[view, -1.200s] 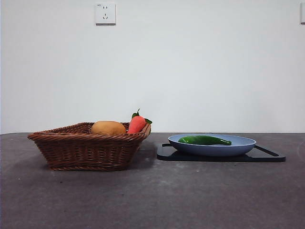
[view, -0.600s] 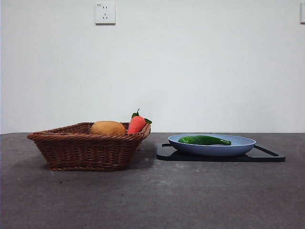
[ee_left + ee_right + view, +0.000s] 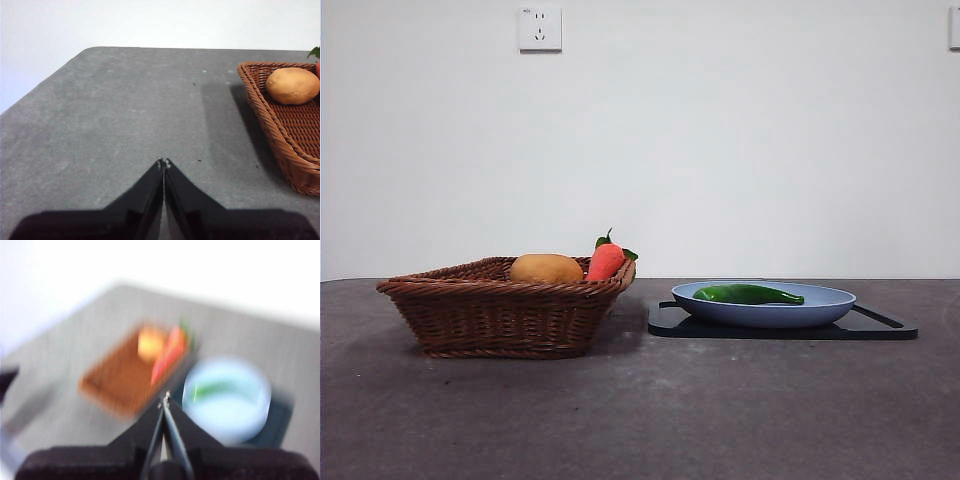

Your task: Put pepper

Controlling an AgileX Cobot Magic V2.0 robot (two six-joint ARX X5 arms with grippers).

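Observation:
The dark-green pepper [image 3: 748, 294] lies in a light blue plate [image 3: 830, 305] on a black tray [image 3: 885, 327], right of centre in the front view. In the blurred right wrist view the pepper [image 3: 215, 388] shows as a green streak in the plate [image 3: 240, 415]. My right gripper [image 3: 165, 399] is shut and empty, high above the table near the plate's edge. My left gripper [image 3: 163, 163] is shut and empty over bare table, beside the wicker basket [image 3: 285, 125]. Neither gripper shows in the front view.
The wicker basket [image 3: 505, 305] stands left of the tray and holds a yellow-orange lump [image 3: 546, 268] and a red-orange carrot-like thing with green leaves [image 3: 607, 259]. The grey table [image 3: 640, 420] stretches in front of both.

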